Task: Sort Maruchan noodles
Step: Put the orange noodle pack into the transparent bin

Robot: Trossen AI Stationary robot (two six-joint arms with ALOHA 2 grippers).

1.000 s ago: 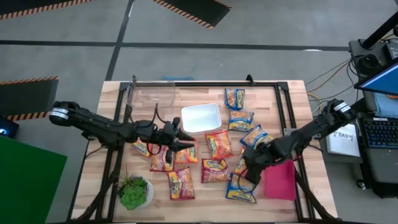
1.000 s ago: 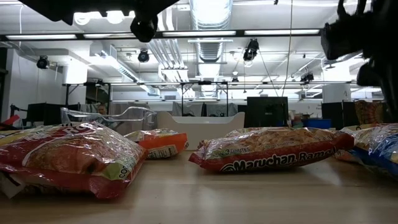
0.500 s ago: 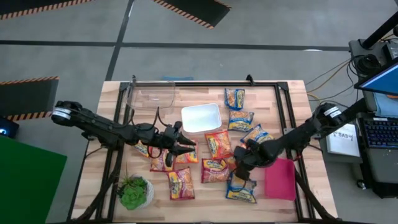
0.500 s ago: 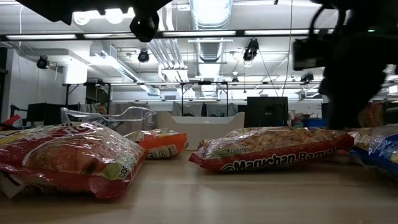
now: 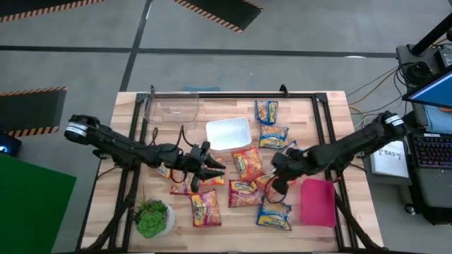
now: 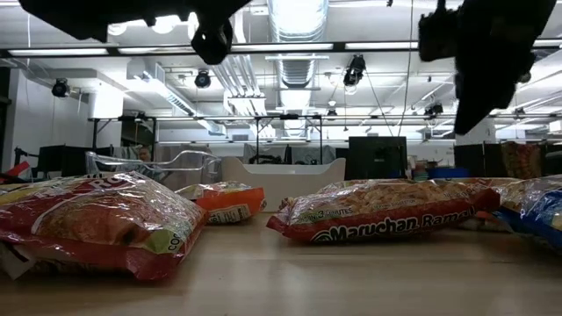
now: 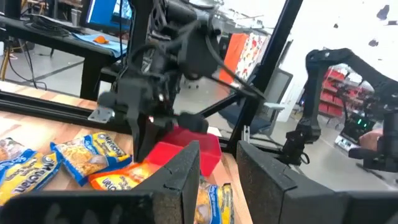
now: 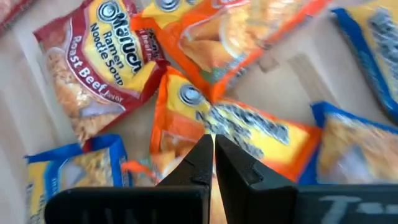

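Note:
Several Maruchan noodle packets lie flat around the middle of the table: red ones (image 5: 247,162), blue ones (image 5: 273,136) and an orange one (image 8: 249,134). My right gripper (image 8: 213,140) is shut with nothing in it and slants down over the orange packet. The low view shows it (image 6: 464,114) well above the packets with nothing hanging from it. My left gripper (image 7: 217,155) is open and empty. It points level toward the right arm, above the red packets (image 5: 185,185) left of centre.
A white bin (image 5: 228,134) stands at the centre back, a clear bin (image 5: 171,107) at the back left and a pink bin (image 5: 318,202) at the front right. A small potted plant (image 5: 153,219) is at the front left. Bare wood lies along the front edge.
My right gripper dipped onto the packets at the front right. It then rose clear without one and shifted toward the table's middle and far side. My left gripper crept a little toward the front. The orange packet has shifted toward the left.

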